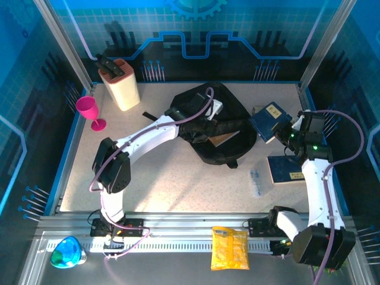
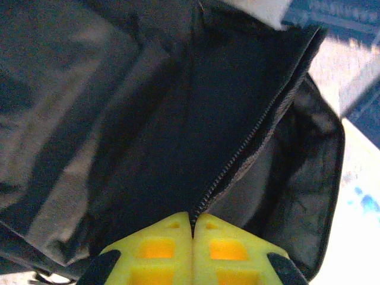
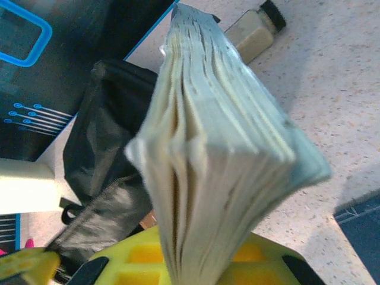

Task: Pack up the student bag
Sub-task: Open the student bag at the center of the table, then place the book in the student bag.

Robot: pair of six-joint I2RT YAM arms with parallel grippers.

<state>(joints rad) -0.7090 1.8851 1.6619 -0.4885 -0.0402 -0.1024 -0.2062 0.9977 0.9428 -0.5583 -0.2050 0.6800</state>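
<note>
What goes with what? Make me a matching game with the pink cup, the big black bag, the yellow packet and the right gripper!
Things:
1. pink cup
2. student bag
3. yellow packet
4. right gripper

Where or how:
A. shut on a blue notebook
B. upright, far left of the table
C. lying off the table, at the near edge
D. middle of the table

Pairs: 1-B, 2-D, 3-C, 4-A
</note>
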